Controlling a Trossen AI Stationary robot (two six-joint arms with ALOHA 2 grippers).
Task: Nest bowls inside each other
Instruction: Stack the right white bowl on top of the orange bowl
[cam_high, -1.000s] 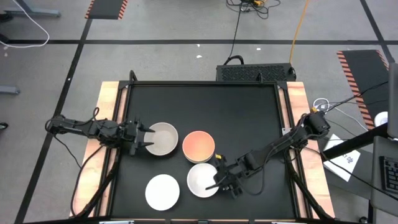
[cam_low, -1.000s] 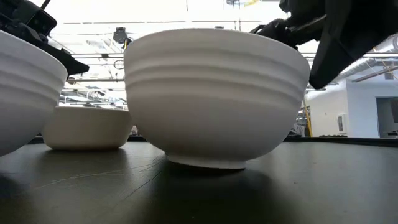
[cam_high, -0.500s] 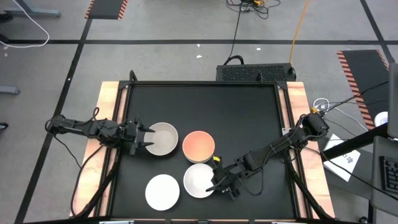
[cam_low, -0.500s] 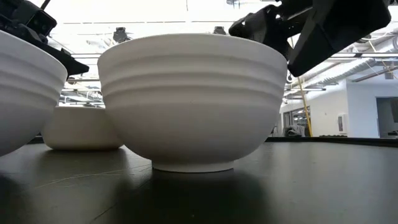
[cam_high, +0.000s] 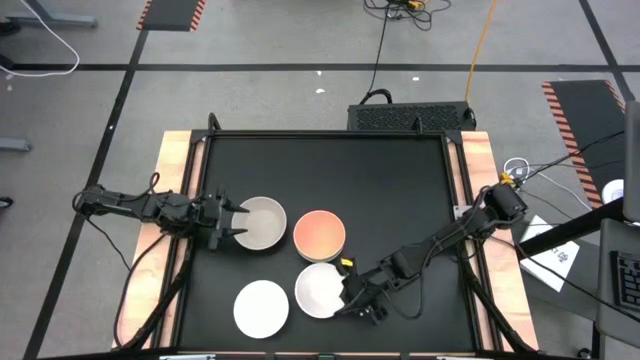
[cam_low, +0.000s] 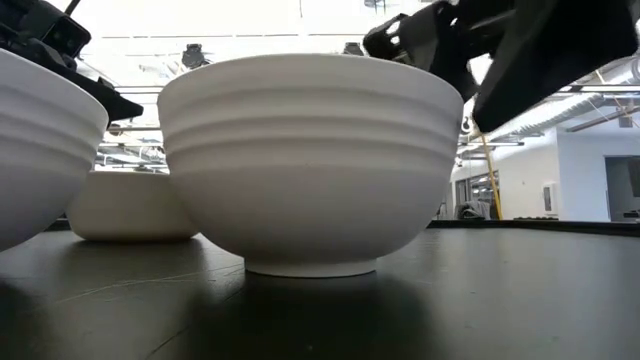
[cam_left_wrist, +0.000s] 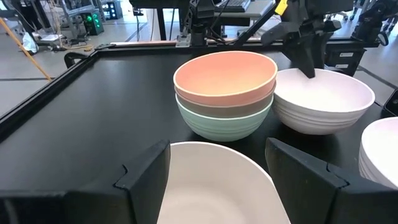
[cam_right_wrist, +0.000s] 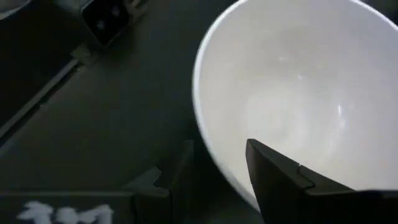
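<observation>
Beside the left rim of the beige-grey bowl (cam_high: 262, 223) my left gripper (cam_high: 226, 226) waits open, its fingers spread along that rim (cam_left_wrist: 217, 163). The salmon-orange bowl (cam_left_wrist: 226, 78) is nested in the olive-grey bowl (cam_left_wrist: 252, 106), which sits in the mint green one (cam_left_wrist: 224, 126). Two white bowls stand on their bases nearer the table's near edge, one (cam_high: 261, 307) to the left of the other (cam_high: 320, 290). My right gripper (cam_high: 351, 292) is open at the right rim of the right-hand white bowl (cam_right_wrist: 292, 93). My right gripper (cam_right_wrist: 217, 152) straddles the white bowl's right rim (cam_right_wrist: 214, 158), slanting down from the table's right. One finger (cam_right_wrist: 273, 186) is inside the bowl and the other (cam_right_wrist: 177, 177) outside. I cannot tell whether either finger touches the wall. The bowl stands upright on the table.
The black tabletop (cam_high: 400, 190) has a raised rim with wooden strips (cam_high: 170, 180) on both sides. Its far end and right part hold no objects. The bowls crowd together at centre-left, and the right-hand white bowl stands close to the stack.
My right gripper has moved toward the table's left, then a little toward the near edge. The white bowl at its fingers slid a short way left along the table with the first move and has stayed put since.
</observation>
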